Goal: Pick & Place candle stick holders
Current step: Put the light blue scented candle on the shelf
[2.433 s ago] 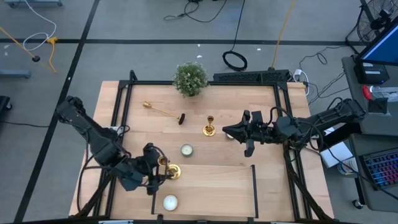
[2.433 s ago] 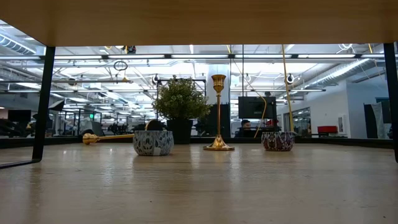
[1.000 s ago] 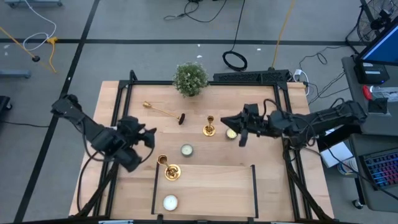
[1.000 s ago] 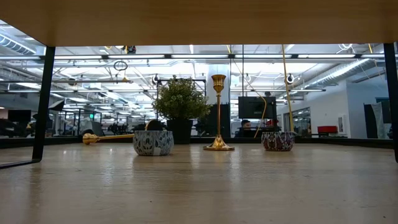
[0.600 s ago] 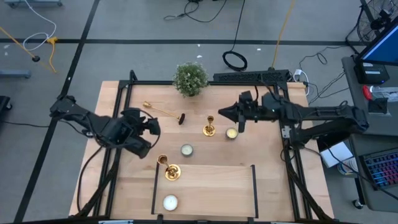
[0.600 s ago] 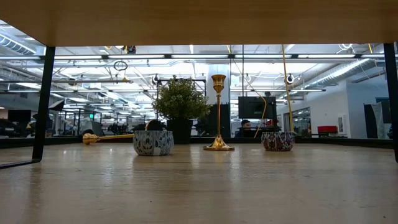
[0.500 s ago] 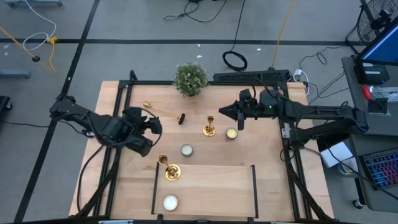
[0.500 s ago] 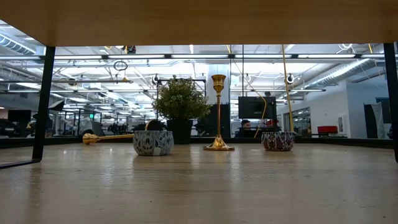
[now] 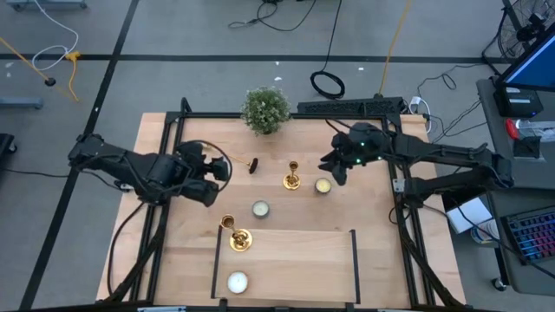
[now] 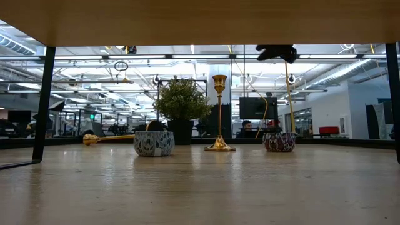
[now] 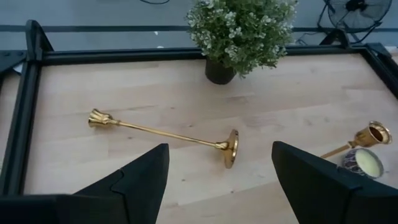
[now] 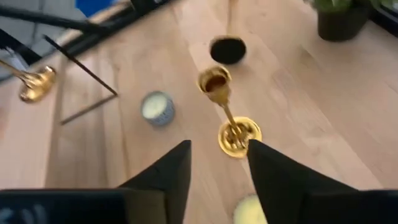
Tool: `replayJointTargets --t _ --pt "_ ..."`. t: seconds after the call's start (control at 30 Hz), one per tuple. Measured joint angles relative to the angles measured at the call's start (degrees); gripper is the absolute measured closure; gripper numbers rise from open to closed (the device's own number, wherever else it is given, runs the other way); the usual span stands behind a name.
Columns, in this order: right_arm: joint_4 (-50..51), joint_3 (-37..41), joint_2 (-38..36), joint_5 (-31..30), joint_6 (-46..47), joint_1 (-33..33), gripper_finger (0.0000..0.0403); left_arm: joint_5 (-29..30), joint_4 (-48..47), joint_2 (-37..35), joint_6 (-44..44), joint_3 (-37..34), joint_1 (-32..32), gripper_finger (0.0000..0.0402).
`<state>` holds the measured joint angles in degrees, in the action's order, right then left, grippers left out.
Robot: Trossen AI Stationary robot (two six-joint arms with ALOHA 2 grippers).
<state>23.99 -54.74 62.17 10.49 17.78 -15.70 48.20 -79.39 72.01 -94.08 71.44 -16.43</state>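
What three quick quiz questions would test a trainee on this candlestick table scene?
1. True or false: the candle stick holder nearest the potted plant lies on its side.
2. How many tealight candles are on the table? A two, B three, C five.
3. Which claw is nearest that lying holder?

Key: 1 true. 2 B. 3 the left claw, which is open.
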Motion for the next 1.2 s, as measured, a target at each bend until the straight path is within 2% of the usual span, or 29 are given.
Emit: replayJointTargets --t 0.2,0.43,0.7,0.83,1.0,1.1,1.2 --pt "1.52 0.00 0.00 -0.19 0.50 -1.25 0.0207 -6.41 0.50 0.00 4.34 0.00 3.12 0.0110" --pt "1.47 0.00 0.00 -0.29 0.98 -1.27 0.0198 -19.16 8.06 0.00 22.61 0.00 10.50 0.0110" --pt "9.21 0.00 1.09 -1.68 4.14 -1.25 0.0196 -23.21 11.37 0.00 28.39 0.00 15.81 0.0110" --pt "12.43 0.00 2.46 -1.28 14.65 -1.25 0.0196 -25.85 13.12 1.20 31.06 -0.03 17.23 0.0110" --pt "12.45 0.00 4.59 4.11 25.50 -0.99 0.0197 -26.27 13.70 3.43 31.43 -0.05 17.29 0.0110" --pt "12.30 0.00 6.45 4.79 26.14 0.06 0.0188 -27.81 14.81 5.42 32.40 -0.07 17.01 0.0110" --pt "12.34 0.00 8.06 4.80 24.81 1.24 0.0177 -31.96 16.65 7.41 37.00 -0.07 16.90 0.0110"
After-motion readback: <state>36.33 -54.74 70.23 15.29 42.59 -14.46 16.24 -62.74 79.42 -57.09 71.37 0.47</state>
